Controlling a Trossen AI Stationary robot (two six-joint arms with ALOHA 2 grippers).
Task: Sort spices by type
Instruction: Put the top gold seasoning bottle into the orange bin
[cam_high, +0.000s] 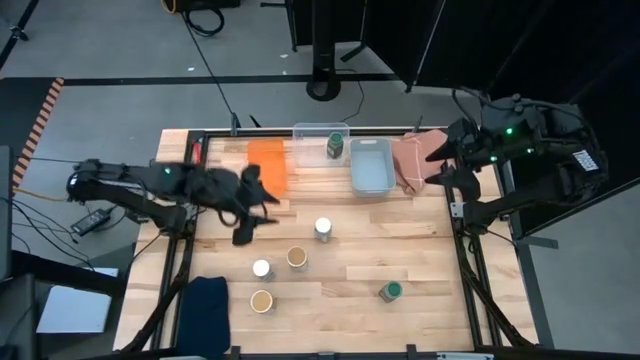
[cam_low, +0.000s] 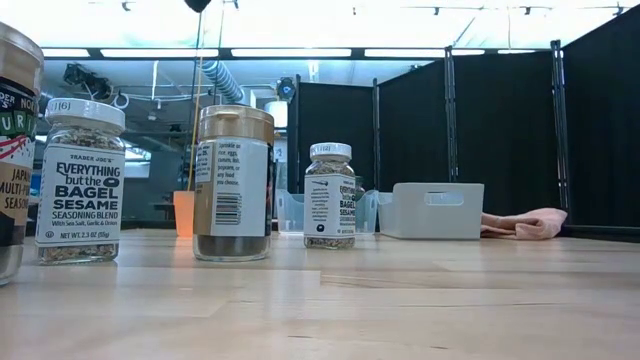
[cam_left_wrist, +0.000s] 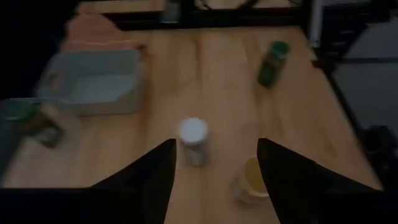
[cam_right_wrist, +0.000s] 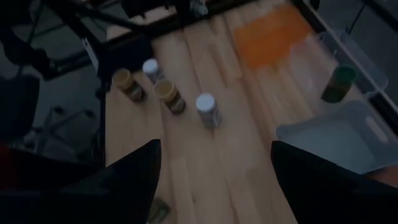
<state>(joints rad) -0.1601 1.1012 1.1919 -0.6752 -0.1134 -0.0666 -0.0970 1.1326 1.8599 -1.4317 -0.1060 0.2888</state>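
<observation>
A white-lidded jar (cam_high: 323, 229) stood upright on the wooden surface (cam_high: 420, 250) just ahead of the left gripper (cam_high: 262, 207), whose fingers (cam_left_wrist: 152, 177) were spread apart and empty; in the left wrist view this jar (cam_left_wrist: 193, 141) lay between and beyond the two fingertips, not touching them. A second white-lidded jar (cam_high: 261, 268) and two tan-lidded jars (cam_high: 297, 257) (cam_high: 262, 300) stood close together nearer the front edge. One green-lidded jar (cam_high: 389, 291) stood apart toward the front right, and the other green-lidded jar (cam_high: 336, 146) sat inside the clear bin (cam_high: 305, 130) at the back, between the orange bin (cam_high: 268, 163) and the pale-blue bin (cam_high: 371, 166). The right gripper (cam_high: 437, 165) hung over the pink cloth (cam_high: 410, 160) at the back right, its fingers (cam_right_wrist: 134, 171) spread wide and holding nothing.
</observation>
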